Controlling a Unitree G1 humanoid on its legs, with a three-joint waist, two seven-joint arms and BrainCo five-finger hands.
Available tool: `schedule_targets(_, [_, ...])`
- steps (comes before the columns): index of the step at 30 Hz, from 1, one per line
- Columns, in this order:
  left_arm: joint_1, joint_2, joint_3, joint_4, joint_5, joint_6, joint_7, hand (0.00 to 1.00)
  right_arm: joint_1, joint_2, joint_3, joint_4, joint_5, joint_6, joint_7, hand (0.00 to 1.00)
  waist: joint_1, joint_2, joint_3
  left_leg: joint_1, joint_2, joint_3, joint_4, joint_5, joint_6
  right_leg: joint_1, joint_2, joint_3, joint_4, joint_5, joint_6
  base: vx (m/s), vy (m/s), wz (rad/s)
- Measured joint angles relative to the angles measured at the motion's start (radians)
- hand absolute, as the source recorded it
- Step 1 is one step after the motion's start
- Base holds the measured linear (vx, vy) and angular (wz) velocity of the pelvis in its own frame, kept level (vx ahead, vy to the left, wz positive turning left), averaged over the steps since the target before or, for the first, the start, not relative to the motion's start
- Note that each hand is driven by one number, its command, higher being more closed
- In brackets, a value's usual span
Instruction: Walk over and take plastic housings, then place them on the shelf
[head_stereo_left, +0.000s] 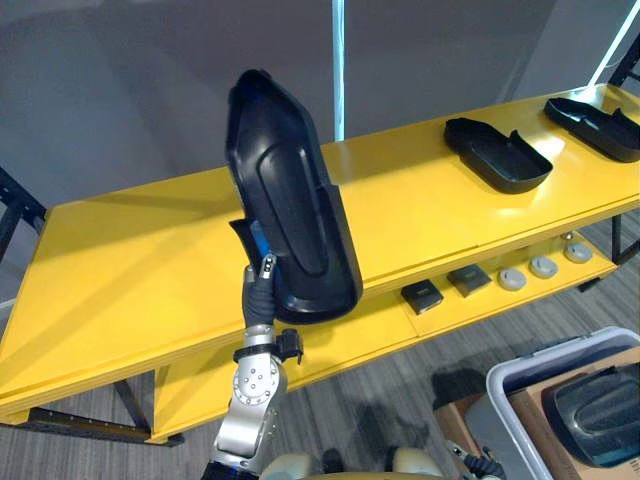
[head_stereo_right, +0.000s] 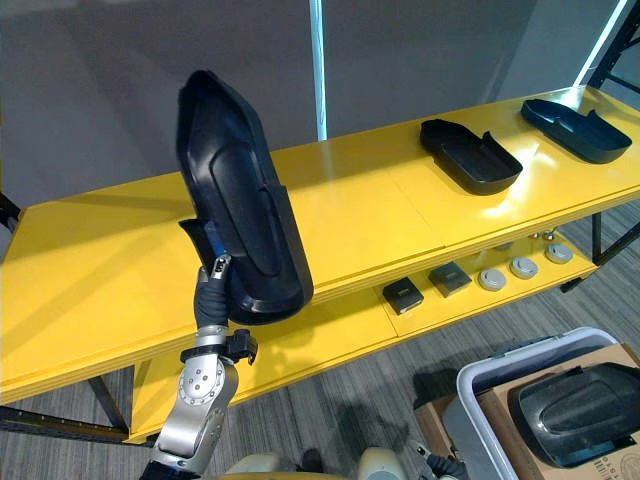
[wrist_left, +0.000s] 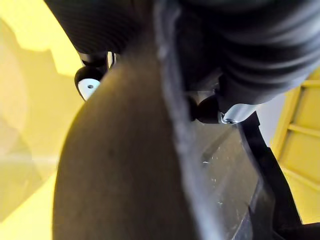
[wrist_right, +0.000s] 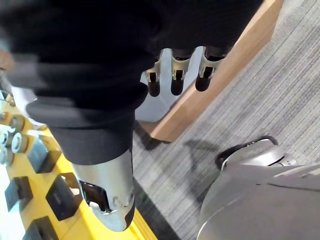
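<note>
The shelf top (head_stereo_left: 120, 250) is bare on the left. A held housing (head_stereo_left: 290, 190) stands up in front of its middle. A second housing (head_stereo_left: 497, 152) and a third housing (head_stereo_left: 595, 125) lie on the right.

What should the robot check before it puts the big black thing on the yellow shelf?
1. Grip: ok, the left hand pinches the housing at its lower end.
2. Bare spot on the shelf, left part: ok.
3. Apart from the two housings at the shelf's right end: ok.
4. Lying flat for set-down: not ok, it stands upright.
5. Spare right hand free: ok, open, holding nothing.
</note>
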Motion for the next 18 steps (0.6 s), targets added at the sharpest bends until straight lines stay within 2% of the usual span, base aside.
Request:
schedule_targets(2, [0.000,0.005,0.000,0.006,0.000,0.000,-0.007,1.00,-0.001,0.002,0.001,0.003,-0.001,-0.001,0.001,0.00,-0.005,0.001,-0.001,0.022,0.002,0.000,-0.030,0.013,-0.019,0.023,-0.001,0.001,-0.034,0.012,-0.008,0.08,-0.042,-0.04])
schedule_targets(5, [0.000,0.008,-0.001,0.010,0.000,0.004,-0.008,1.00,-0.001,0.004,0.000,0.023,-0.001,-0.001,0.001,0.00,-0.014,0.006,-0.005,0.035,0.017,0.001,-0.050,0.015,-0.021,0.040,0.014,0.001,-0.068,0.029,-0.018,0.03,-0.046,-0.05])
schedule_targets(6, [-0.001,0.008,-0.001,0.013,0.000,0.006,-0.008,1.00,-0.001,0.005,-0.001,0.027,-0.001,-0.001,0.001,0.00,-0.014,0.005,-0.006,0.040,0.018,0.002,-0.062,0.026,-0.033,0.045,0.015,0.002,-0.078,0.035,-0.019,0.01,-0.061,-0.06])
schedule_targets(10, [-0.046,0.008,-0.006,0.085,0.003,0.018,0.000,1.00,0.008,0.002,-0.003,0.033,-0.001,-0.001,0.001,0.00,-0.018,0.011,-0.012,0.064,0.022,0.000,-0.119,0.074,-0.040,0.056,0.023,-0.001,-0.108,0.058,-0.028,-0.04,-0.071,0.01])
schedule_targets(12, [-0.100,0.007,-0.006,0.153,0.021,0.027,0.023,1.00,0.008,0.001,-0.003,0.034,-0.003,-0.001,0.001,0.00,-0.020,0.014,-0.014,0.073,0.031,-0.003,-0.146,0.093,-0.049,0.055,0.032,-0.006,-0.112,0.070,-0.037,-0.09,-0.067,0.03])
schedule_targets(15, [-0.174,0.007,0.002,0.256,0.025,0.046,0.059,1.00,0.007,0.000,-0.002,0.033,-0.017,-0.002,0.001,0.00,-0.040,0.017,-0.017,0.088,0.045,-0.005,-0.191,0.118,-0.056,0.053,0.049,-0.011,-0.137,0.092,-0.048,-0.15,-0.069,0.01])
schedule_targets(18, [-0.271,0.015,0.025,0.375,0.035,0.072,0.105,1.00,0.016,0.001,0.002,0.031,-0.030,-0.002,0.001,0.00,-0.057,0.015,-0.016,0.086,0.057,-0.003,-0.230,0.138,-0.087,0.052,0.061,-0.022,-0.182,0.119,-0.055,-0.16,-0.062,-0.05])
